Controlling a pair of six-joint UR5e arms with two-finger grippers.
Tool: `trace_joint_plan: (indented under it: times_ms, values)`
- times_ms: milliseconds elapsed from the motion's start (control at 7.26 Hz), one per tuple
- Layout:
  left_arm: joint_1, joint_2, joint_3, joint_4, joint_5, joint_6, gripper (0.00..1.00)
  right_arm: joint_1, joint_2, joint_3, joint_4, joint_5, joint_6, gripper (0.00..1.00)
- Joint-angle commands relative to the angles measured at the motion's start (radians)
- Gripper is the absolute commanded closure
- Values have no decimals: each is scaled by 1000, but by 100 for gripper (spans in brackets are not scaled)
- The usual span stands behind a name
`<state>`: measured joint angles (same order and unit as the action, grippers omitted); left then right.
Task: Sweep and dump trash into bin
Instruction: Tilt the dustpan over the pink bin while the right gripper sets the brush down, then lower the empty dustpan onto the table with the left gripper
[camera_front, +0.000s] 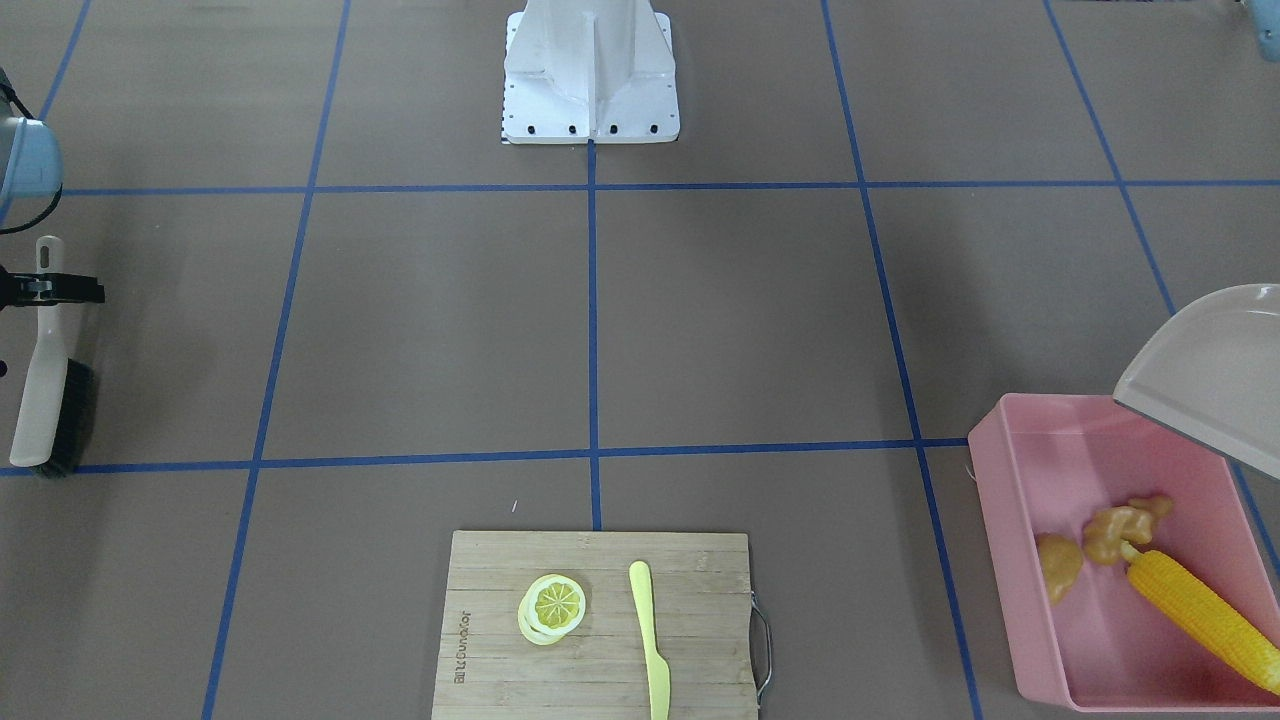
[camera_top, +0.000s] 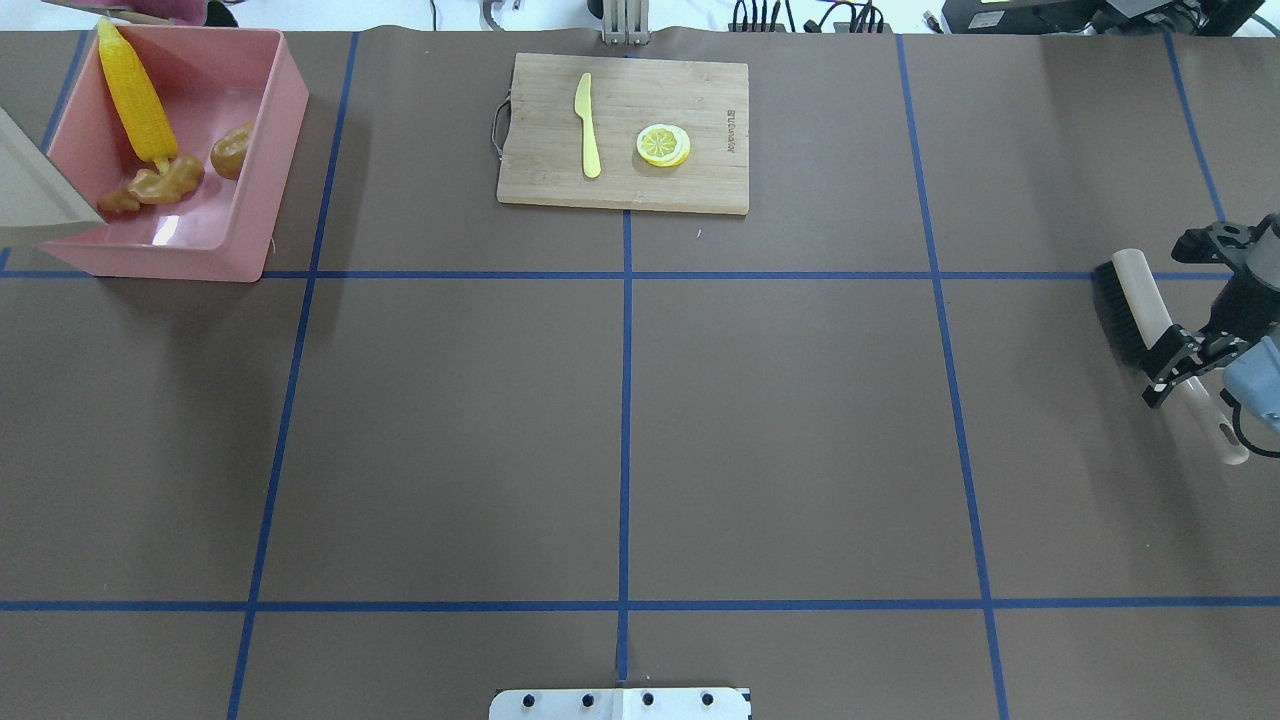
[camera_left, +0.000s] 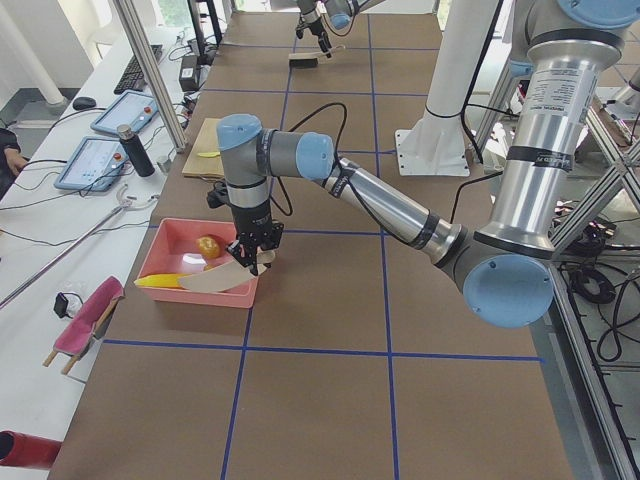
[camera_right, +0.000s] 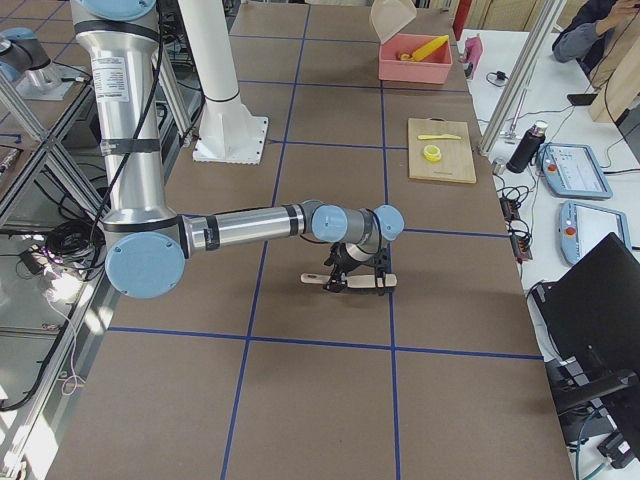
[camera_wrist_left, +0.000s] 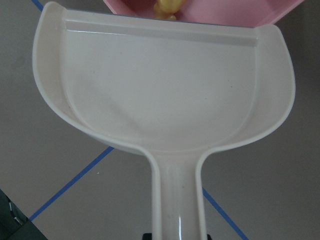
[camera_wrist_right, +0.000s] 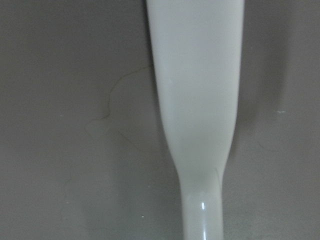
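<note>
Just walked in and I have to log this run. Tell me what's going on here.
The left claw holds the beige dustpan tilted over the pink bin, and the pan is empty. The corn cob, potato lump and ginger root all lie inside the bin. The right claw sits around the handle of the brush, which lies on the table; whether it grips I cannot tell. The lemon slice and knife are on the cutting board.
</note>
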<state>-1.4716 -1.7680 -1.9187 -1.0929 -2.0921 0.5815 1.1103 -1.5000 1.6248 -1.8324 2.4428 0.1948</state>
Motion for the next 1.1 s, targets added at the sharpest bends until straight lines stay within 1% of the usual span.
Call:
trace_joint_plan:
  times_ms: [0, 138, 275, 413, 551, 688, 826, 964]
  values:
    - [-94, -8, -9, 1, -145, 2, 100, 76, 4, 10, 4, -13, -14, 0]
    - [-107, -14, -9, -11, -242, -6, 100, 141, 21, 9, 4, -34, -15, 0]
    - [-104, -27, -8, -18, -372, -11, 100, 201, 23, 7, 8, -98, -14, 0]
    - [-93, -53, 10, -56, -449, -9, 100, 274, 23, 9, 12, -137, -15, 0]
    - [-40, -68, 32, -100, -547, -9, 100, 351, 11, 13, 12, -157, -61, 0]
    - [40, -112, 24, -108, -583, -8, 100, 429, -26, 21, 12, -160, -145, 0]
    - [121, -140, 20, -186, -577, -6, 100, 472, -93, 73, 15, -189, -208, 0]
    - [214, -152, 36, -320, -547, -5, 100, 474, -186, 139, 94, -232, -198, 0]
